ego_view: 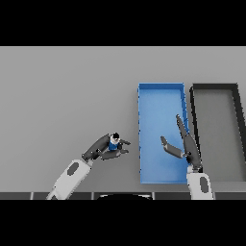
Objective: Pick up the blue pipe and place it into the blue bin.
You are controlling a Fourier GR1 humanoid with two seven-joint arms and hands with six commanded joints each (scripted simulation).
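The blue pipe (114,142) is a small blue piece with a white and black end, sitting left of the blue bin (144,96). My left hand (102,147) has its fingers and thumb curled round the pipe, just above the table. My right hand (185,146) hovers over the right side of the blue bin, fingers straight and thumb spread, holding nothing. The bin's floor shows nothing inside it.
A black bin (194,103) with a grey floor stands directly right of the blue bin, their walls nearly touching. Grey table (67,91) stretches to the left and behind the bins.
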